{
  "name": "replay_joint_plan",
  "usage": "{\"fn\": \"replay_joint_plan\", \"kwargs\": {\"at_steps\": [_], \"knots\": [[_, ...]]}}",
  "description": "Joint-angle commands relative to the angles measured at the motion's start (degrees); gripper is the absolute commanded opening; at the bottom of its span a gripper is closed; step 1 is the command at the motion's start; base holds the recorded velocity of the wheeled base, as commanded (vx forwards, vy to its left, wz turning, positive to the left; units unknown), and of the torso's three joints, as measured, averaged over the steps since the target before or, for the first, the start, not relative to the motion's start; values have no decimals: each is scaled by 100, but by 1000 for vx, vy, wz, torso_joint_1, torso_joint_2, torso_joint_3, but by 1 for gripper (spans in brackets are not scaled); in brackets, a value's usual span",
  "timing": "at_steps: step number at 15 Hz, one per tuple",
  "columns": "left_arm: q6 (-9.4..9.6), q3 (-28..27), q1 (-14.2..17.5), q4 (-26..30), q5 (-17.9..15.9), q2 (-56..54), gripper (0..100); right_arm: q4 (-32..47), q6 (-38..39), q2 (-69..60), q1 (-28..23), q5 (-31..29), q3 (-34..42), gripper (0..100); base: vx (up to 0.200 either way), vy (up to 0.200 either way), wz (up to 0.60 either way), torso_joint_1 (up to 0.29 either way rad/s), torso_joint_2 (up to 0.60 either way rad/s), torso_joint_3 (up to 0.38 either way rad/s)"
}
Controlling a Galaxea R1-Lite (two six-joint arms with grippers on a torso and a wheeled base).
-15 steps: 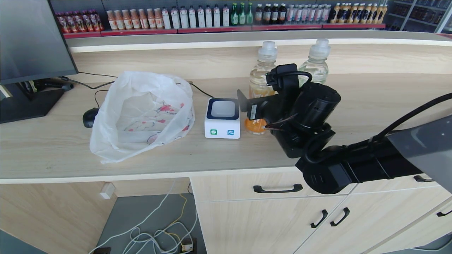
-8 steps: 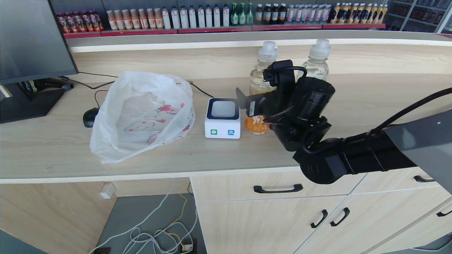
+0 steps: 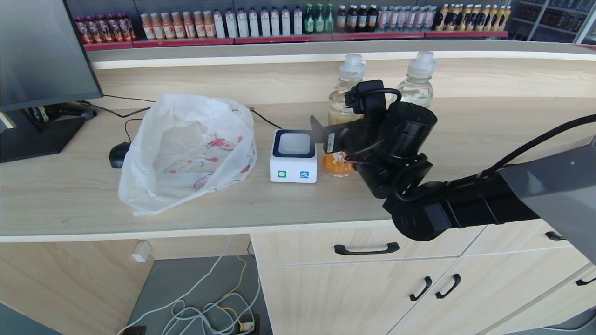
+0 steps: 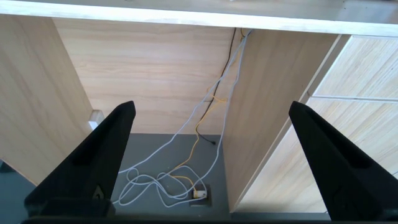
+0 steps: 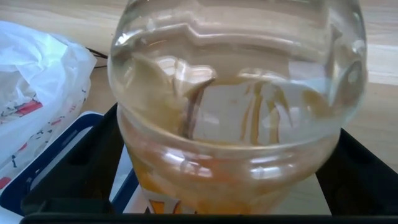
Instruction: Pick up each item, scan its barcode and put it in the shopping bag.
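Item under handling: a clear bottle (image 3: 340, 104) with a pale cap and an orange label band at its foot. It stands upright on the counter (image 3: 70, 195), just beside the right-hand side of the white scanner (image 3: 294, 156).

The right hand (image 3: 337, 135) is at the bottle's lower body with its fingers (image 3: 318, 131) spread, one on each side. The right wrist view places the bottle squarely between them. Firm contact with the bottle wall cannot be confirmed, and the bottle's base is on the counter.

A second clear bottle (image 3: 417, 81) of the same kind stands upright farther back and to the right, apart from the first.

The white shopping bag (image 3: 186, 149) lies open-mouthed on the counter to the left of the scanner, close to it. A dark mouse (image 3: 119, 154) sits left of the bag, and a monitor (image 3: 42, 51) stands at the far left.

The left hand (image 4: 211, 168) hangs at about counter level with its fingers wide apart and nothing between them. It faces an open recess in the cabinet, where loose cables (image 4: 180, 180) lie on the floor.

Shelves of bottled drinks (image 3: 279, 21) line the wall behind the counter.
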Motion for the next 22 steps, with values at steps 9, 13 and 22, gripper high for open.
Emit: {"fn": "replay_joint_plan", "kwargs": {"at_steps": [9,13,22], "knots": [[-1,0,1,1,1,0,100,-2,5,-34,-6,6,-234,0,0,0,0,0,0,0],[-1,0,1,1,1,0,100,-2,-3,-105,-14,6,-427,0,0,0,0,0,0,0],[-1,0,1,1,1,0,100,-11,-21,-992,30,-29,-67,0,0,0,0,0,0,0]]}}
